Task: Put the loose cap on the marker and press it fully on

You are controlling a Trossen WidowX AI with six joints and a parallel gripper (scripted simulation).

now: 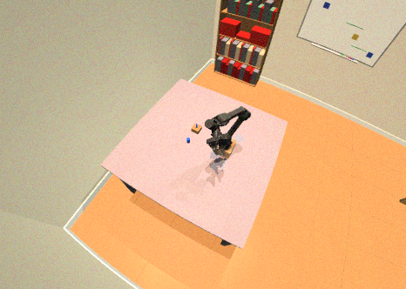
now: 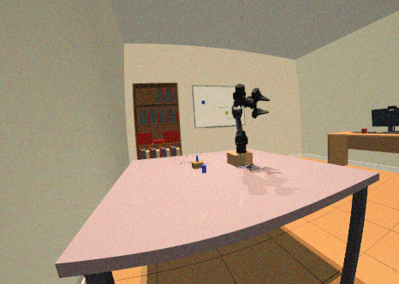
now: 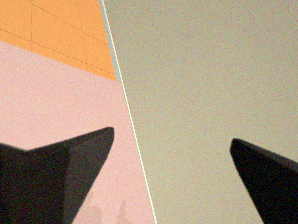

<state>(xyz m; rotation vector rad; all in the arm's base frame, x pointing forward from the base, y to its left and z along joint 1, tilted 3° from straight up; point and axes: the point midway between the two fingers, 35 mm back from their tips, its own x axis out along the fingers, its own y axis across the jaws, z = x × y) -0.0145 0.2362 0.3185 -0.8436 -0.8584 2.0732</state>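
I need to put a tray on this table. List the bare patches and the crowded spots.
Bare: the wide near stretch of the table between the front edge and the cap, and the strip along its left edge. Crowded: the far middle, where the cap, the holder with the marker, and the arm's base sit close together.

The counter had a smooth pale-pink top with a faint sheen, enough to carry the arm's soft shadows, and dark matt legs. The holder block looked like light wood, unvarnished and matt, as did the mounting block under the arm. The marker in the block and its cap, at about four o'clock from the block in the exterior view, read as smooth blue plastic. The arm and the hand were dark, matt, plastic-like, their spread fingers dull in the wrist view. The floor looked like smooth orange tile.
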